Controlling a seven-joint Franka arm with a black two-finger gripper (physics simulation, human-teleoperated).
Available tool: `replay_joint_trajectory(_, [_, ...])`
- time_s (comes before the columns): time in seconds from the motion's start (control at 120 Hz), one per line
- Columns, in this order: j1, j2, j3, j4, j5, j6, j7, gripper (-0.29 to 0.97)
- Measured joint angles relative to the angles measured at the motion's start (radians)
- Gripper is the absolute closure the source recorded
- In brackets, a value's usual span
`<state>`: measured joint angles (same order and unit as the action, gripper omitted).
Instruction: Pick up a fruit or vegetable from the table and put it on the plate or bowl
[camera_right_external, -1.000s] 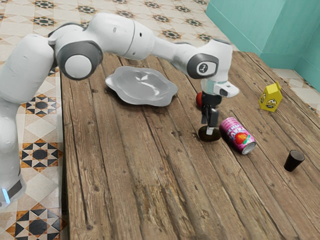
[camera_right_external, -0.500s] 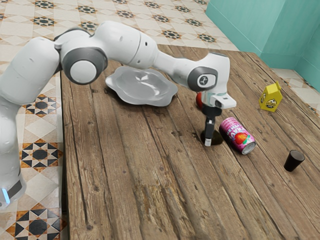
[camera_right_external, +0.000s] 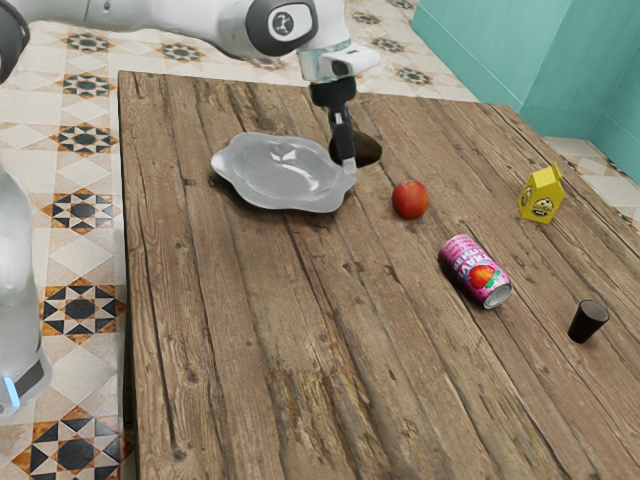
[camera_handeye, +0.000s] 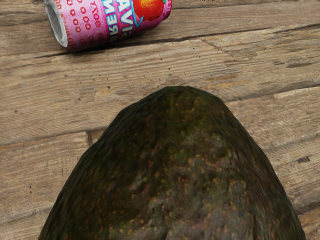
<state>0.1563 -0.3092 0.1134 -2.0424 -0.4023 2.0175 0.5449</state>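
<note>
A dark avocado (camera_right_external: 367, 150) hangs in my black gripper (camera_right_external: 347, 165), which is shut on it just above the table at the exterior view's right edge of the grey wavy plate (camera_right_external: 270, 170). The plate lies empty at the back of the wooden table (camera_right_external: 300, 350). In the wrist view the avocado (camera_handeye: 175, 175) bulks large and dark green-brown directly under the hand. A red apple (camera_right_external: 410, 200) rests on the table a little in front of the gripper, toward the exterior view's right.
A pink soda can (camera_right_external: 475, 270) lies on its side mid-table, and the wrist view has the can (camera_handeye: 105, 20) beyond the avocado. A yellow carton (camera_right_external: 541, 193) and a small black cup (camera_right_external: 587, 321) stand near the exterior view's right edge.
My arm has swung from beside the pink can back toward the plate, carrying the avocado off the table with it. The apple, formerly hidden behind the hand, is now uncovered.
</note>
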Motion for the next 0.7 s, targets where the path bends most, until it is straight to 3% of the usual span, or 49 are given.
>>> replay_joint_trajectory(0.125, [0.213, -0.041, 0.003, -0.075, 0.002, -0.011, -0.033, 0.43])
replay_joint_trajectory(0.208, [0.295, -0.072, 0.003, -0.142, 0.002, -0.02, -0.047, 0.44])
replay_joint_trajectory(0.35, [0.32, -0.095, 0.005, -0.177, 0.003, -0.028, -0.066, 0.44])
replay_joint_trajectory(0.5, [0.319, -0.103, 0.004, -0.178, -0.002, -0.05, -0.07, 0.16])
replay_joint_trajectory(0.633, [0.32, -0.111, 0.003, -0.172, -0.008, -0.057, -0.072, 0.06])
replay_joint_trajectory(0.7, [0.324, -0.11, -0.003, -0.167, -0.048, -0.034, -0.081, 0.04])
